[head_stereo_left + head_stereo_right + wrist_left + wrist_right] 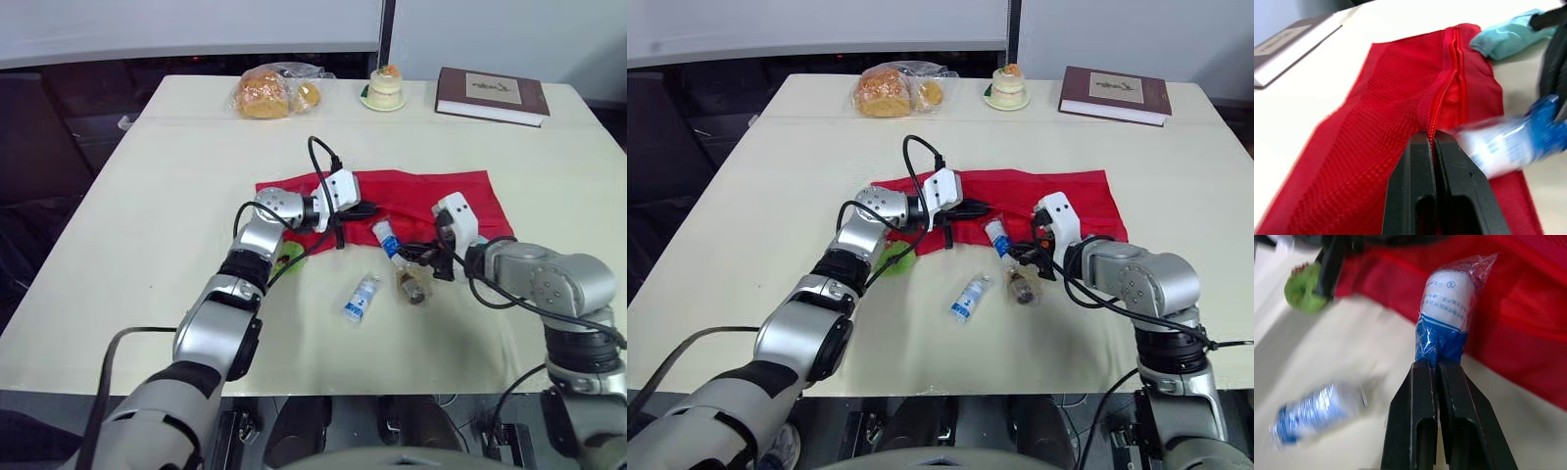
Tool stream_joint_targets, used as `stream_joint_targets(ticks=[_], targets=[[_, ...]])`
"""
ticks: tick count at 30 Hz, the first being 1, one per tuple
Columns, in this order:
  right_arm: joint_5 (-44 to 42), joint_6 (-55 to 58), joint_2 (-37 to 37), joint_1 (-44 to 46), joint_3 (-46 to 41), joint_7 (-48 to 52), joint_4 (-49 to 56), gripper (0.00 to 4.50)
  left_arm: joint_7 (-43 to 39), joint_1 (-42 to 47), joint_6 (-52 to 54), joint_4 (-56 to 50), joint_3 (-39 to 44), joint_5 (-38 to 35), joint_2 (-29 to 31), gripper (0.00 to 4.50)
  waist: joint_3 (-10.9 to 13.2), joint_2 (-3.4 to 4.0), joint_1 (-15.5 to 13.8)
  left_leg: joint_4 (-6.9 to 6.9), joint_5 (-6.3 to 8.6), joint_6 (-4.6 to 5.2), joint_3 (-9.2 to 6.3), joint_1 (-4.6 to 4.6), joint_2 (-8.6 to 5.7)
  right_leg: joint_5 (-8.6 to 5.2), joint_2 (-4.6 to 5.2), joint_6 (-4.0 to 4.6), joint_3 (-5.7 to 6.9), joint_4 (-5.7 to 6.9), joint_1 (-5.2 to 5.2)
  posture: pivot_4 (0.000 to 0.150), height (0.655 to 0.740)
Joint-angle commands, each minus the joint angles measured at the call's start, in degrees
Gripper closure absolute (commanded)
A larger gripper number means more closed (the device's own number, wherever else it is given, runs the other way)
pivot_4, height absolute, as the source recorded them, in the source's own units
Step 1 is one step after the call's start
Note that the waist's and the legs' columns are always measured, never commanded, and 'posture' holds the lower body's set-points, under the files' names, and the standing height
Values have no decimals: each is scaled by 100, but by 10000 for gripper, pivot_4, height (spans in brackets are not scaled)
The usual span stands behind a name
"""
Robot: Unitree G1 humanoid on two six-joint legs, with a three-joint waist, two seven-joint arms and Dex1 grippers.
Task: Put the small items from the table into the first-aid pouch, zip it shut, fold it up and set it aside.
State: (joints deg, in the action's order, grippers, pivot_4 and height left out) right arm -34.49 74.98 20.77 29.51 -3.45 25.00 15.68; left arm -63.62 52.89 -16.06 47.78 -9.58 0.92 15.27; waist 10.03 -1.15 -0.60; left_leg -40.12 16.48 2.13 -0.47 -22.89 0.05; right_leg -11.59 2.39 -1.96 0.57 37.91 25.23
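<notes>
Bandage roll (1449, 308) in right claw (1436, 363)

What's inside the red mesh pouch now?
No item shows in the zip gap the left gripper pinches, just red lining. Fabric hides the rest of the red mesh pouch. The blue-and-white wrapped roll in the right gripper is outside, at its edge.

The cream table (147, 196) bears a red pouch (421, 196), packet (361, 299), book (492, 95), bagged bread (263, 93) and cake (383, 86).
</notes>
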Motion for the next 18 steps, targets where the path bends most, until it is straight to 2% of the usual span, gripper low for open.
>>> stream_joint_targets(ticks=[1,9,18], targets=[[-42,-8,-338,304,-388,-343,-182,44648,-71,-44,76,-422,-27,-126,-31,45000,0,0,-10,0,0,0,1,-1,-1,0,0,0,0,1,0,1500,7289],[132,-350,-981,650,-457,-811,-676,44648,-146,-166,218,-665,-93,-116,-98,45000,0,2,-1,0,0,0,2,-1,-1,0,1,0,-1,0,2,1500,7289],[860,-1430,-1149,965,284,-754,-1533,44648,-222,-186,247,-681,-133,-124,-134,45000,-1,4,82,2,0,0,1,-1,-1,0,0,0,0,1,4,1500,7289]])
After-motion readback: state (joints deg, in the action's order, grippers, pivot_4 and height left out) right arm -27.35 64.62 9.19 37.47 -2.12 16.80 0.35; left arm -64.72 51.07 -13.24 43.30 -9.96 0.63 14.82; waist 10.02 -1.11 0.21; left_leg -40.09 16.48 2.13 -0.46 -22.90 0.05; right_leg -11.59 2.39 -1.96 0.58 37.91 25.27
